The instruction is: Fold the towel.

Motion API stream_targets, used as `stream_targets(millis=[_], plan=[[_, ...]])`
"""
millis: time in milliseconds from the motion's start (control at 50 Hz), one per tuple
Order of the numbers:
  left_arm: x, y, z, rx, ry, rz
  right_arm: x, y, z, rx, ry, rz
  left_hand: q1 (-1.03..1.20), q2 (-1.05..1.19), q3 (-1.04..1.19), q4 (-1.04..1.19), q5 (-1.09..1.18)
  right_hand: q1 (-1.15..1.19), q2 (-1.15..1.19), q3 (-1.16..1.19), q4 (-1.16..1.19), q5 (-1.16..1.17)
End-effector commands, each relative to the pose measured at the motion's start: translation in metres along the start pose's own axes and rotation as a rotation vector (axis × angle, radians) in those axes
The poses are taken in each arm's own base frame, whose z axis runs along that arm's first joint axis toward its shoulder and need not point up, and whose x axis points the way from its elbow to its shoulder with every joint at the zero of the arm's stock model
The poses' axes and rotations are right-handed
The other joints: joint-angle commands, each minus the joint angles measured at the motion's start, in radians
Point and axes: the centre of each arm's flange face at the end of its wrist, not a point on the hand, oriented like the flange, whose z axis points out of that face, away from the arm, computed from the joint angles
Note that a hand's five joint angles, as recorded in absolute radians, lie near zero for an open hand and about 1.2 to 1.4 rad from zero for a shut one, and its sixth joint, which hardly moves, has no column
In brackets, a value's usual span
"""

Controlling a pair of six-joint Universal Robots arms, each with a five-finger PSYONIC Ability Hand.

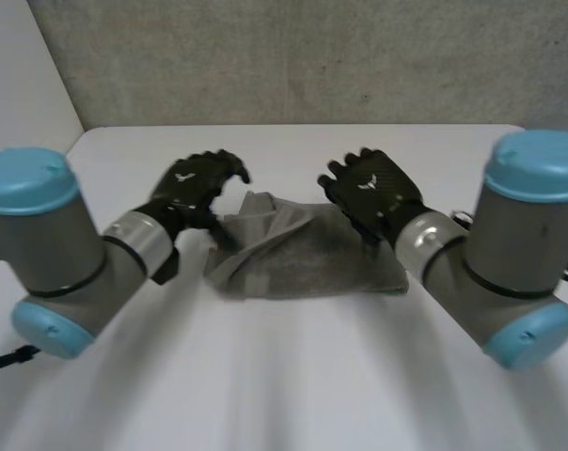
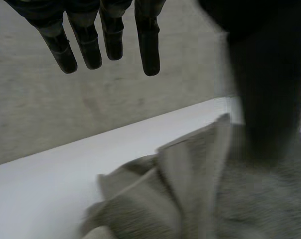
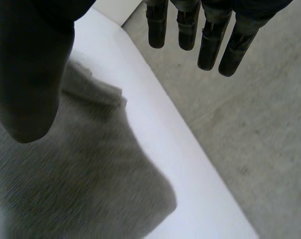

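Grey cloth, quantity one: the towel (image 1: 307,249) lies on the single white bench (image 1: 293,376), partly folded, with a ridge of bunched layers along its far left portion. Two robot hands are present, one on each side of the towel. The left robot hand (image 1: 192,188) is positioned at the towel's left edge, beside the bunched ridge. In the left wrist view its fingers (image 2: 149,45) hang straight and spread, with nothing between them and the thumb, so the left robot hand is open and empty. The right robot hand (image 1: 373,188) is positioned over the towel's far right corner. In the right wrist view its fingers (image 3: 210,40) are likewise straight and hold nothing. There is no contact between either palm and the cloth. In each wrist view the thumb appears as a dark, indistinct mass covering part of the towel (image 2: 200,194) (image 3: 85,189), and the frame edge cuts the cloth off. The number of layers in the ridge is hard to make out.
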Motion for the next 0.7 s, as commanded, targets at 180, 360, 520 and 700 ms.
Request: stream_targets(millis=[180, 360, 520, 700], plan=[[0.017, 0.060, 0.035, -0.087, 0.017, -0.005, -0.007, 0.082, -0.013, -0.162, -0.034, 0.060, -0.048, -0.047, -0.050, -0.057, -0.028, -0.058, -0.080, -0.068, -0.071, -0.055], [-0.016, 0.047, 0.063, 0.071, -0.170, 0.007, -0.016, 0.088, -0.012, -0.170, -0.054, 0.070, -0.048, -0.047, -0.050, -0.057, -0.028, 0.088, 0.065, 0.078, 0.075, 0.090], [-0.055, 0.047, 0.061, 0.080, -0.330, -0.005, -0.019, 0.090, -0.008, -0.112, -0.022, 0.053, -0.051, -0.050, -0.053, -0.060, -0.031, 0.275, 0.253, 0.265, 0.263, 0.278], [-0.054, 0.067, 0.047, 0.002, -0.336, -0.013, -0.020, 0.101, 0.003, -0.072, 0.025, 0.020, -0.051, -0.050, -0.053, -0.060, -0.031, 0.343, 0.321, 0.333, 0.330, 0.345]])
